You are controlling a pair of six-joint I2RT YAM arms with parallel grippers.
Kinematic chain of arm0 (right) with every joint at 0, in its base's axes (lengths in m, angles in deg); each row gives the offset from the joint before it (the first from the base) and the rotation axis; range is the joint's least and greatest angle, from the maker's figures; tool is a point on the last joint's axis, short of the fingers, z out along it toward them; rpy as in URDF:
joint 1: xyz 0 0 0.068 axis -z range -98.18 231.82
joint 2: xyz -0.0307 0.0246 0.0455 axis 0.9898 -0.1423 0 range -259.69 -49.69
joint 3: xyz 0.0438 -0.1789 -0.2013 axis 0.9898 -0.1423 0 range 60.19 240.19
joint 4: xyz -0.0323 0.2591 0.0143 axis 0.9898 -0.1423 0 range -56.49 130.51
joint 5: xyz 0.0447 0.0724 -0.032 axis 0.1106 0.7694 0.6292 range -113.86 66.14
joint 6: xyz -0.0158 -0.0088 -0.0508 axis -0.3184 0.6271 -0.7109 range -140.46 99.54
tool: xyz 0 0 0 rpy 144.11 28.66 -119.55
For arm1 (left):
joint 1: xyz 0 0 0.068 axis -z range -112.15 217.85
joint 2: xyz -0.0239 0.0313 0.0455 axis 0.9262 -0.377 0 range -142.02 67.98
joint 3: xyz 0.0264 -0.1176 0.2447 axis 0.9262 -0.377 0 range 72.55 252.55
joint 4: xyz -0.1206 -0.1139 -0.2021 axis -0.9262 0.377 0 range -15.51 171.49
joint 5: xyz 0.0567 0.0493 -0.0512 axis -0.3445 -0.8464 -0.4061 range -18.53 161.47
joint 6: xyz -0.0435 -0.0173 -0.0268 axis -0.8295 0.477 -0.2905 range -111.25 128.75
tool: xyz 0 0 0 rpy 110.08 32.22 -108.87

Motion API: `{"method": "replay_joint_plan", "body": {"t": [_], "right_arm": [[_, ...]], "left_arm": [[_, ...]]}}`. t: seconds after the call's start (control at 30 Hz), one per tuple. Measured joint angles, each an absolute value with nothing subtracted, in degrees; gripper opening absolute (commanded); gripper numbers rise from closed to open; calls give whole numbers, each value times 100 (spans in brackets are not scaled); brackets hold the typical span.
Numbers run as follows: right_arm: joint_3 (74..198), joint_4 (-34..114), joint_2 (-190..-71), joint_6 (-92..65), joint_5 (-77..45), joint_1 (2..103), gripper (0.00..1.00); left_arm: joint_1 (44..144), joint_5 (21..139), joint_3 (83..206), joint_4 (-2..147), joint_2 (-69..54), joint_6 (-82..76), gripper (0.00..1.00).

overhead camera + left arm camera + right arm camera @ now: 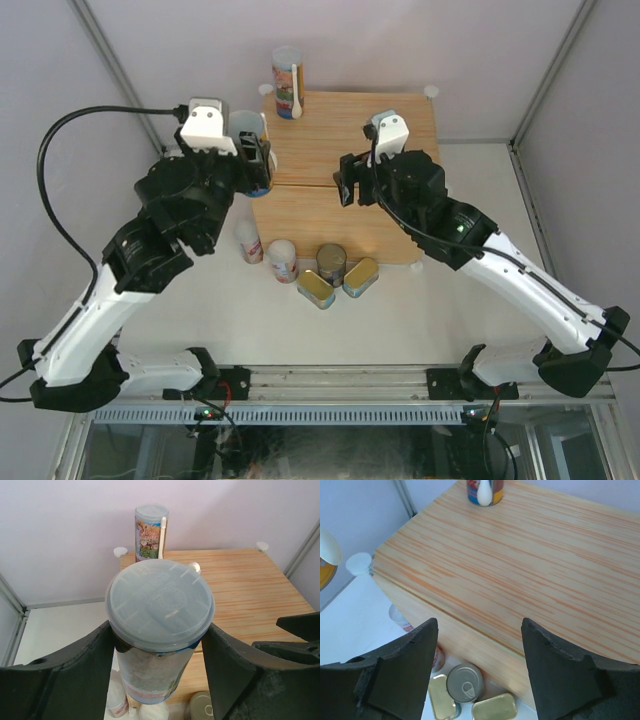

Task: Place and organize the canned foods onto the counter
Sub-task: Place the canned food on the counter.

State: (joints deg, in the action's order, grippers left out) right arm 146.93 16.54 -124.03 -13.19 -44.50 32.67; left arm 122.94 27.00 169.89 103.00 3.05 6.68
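At the counter's [380, 120] left edge, the left gripper [159, 672] is clamped round a tall can [159, 605], one finger pressed to each side just under the white lid. The can hangs upright, off any surface, and I cannot tell whether it is over the top or just beside it. Only one can is placed so far: the far can [288, 85], upright at the counter's far left corner. The right gripper [479, 625] hovers over the middle of the counter with jaws apart and nothing between them. Five things wait on the table [400, 330] just off the counter's near side: two white-lidded cans [248, 240] to the left, a dark can [331, 263] right of them, and two gold tins [316, 290] just beside it on the near side. I judge the task to be early: one of seven is set, a second is in hand, five are left to lift, and arranging them on the top is not yet begun.
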Motion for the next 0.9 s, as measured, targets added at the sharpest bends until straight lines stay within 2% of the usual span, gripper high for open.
{"method": "replay_joint_plan", "body": {"t": [0.47, 0.9], "right_arm": [[15130, 2102, -12869, -1253, -4172, 4135, 67], [15338, 2327, -13105, -1127, -3958, 4482, 67]], "left_arm": [[10872, 4319, 17391, 10556, -726, 87, 0], [10266, 5122, 17924, 10595, -1441, -184, 0]]}}
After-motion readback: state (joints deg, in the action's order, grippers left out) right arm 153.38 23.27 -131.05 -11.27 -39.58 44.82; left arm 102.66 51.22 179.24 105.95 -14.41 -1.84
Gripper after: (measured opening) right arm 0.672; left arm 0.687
